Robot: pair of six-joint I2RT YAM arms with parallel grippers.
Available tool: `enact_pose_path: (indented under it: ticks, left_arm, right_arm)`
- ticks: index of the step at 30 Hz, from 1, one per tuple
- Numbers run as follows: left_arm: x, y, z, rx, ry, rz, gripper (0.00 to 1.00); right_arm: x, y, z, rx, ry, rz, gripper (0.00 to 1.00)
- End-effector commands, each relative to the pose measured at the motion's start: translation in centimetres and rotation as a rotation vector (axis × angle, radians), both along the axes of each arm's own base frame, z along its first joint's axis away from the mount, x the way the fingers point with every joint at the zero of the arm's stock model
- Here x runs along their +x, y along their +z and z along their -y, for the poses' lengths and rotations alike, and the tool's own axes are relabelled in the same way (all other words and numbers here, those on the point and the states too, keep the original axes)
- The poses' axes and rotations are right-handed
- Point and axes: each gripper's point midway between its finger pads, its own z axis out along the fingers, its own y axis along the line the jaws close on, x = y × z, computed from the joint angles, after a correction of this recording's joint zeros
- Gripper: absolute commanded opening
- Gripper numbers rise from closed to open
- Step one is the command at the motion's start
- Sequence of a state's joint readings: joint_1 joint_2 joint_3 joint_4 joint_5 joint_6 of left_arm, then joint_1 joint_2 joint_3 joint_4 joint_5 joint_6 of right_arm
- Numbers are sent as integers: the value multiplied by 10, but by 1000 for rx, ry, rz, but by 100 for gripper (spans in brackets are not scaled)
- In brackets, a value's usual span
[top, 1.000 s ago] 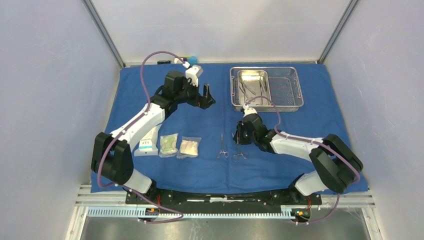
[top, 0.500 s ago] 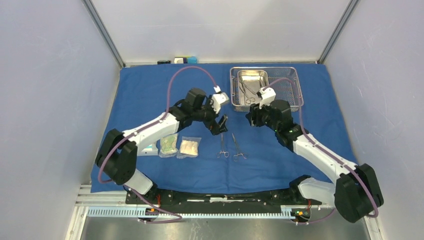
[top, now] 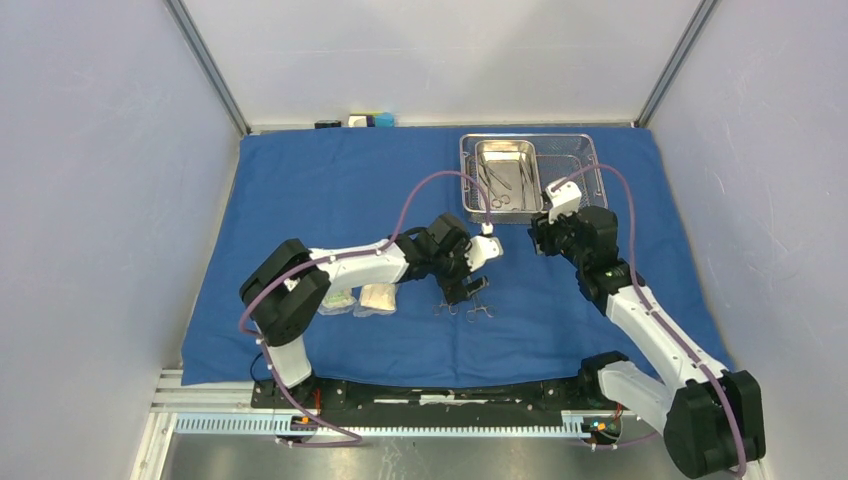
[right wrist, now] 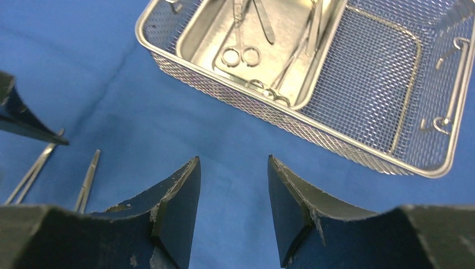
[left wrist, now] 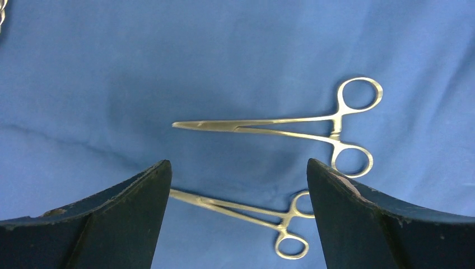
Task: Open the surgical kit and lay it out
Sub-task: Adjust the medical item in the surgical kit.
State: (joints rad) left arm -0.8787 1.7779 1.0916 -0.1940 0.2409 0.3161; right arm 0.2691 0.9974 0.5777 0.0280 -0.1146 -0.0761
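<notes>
Around mid-cloth (top: 330,190), the left gripper (left wrist: 238,168) hovers wide open and empty over two clamps (left wrist: 269,124) laid side by side, probably to square up the row. The right gripper (right wrist: 232,162), part open and empty, faces the tray (right wrist: 291,120) at the back-right corner; more instruments (right wrist: 240,33) wait in its pan (right wrist: 280,50).

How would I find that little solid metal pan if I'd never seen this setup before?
On the large blue cloth wrap, in the far right corner seen from overhead, sits a rectangular steel mesh tray. The shiny steel pan fills that tray's left half. Unlike the mesh around it, its walls are solid, and slim metal instruments lie inside.
</notes>
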Motion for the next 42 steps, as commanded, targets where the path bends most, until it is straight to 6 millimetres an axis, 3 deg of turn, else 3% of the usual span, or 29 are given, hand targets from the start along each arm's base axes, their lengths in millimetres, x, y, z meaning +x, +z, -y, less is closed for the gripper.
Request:
enact_pose_path:
  ticks: [1, 4, 21, 41, 42]
  left_arm:
    - [-13, 19, 24, -26, -55, 62, 96]
    - [-27, 15, 29, -5, -84, 78, 97]
    - [-30, -9, 27, 115, -118, 131, 96]
    - [-18, 0, 19, 174, -124, 208, 96]
    - [-14, 1, 17, 186, -111, 226, 96]
  right_arm:
    - [1, 6, 15, -7, -8, 37, 54]
    - [3, 5, 25, 18, -30, 33, 54]
    - [3, -13, 42, 113, -47, -32, 54]
    - [1, -22, 38, 144, -20, -63, 54]
    - [2, -21, 46, 146, -46, -61, 54]
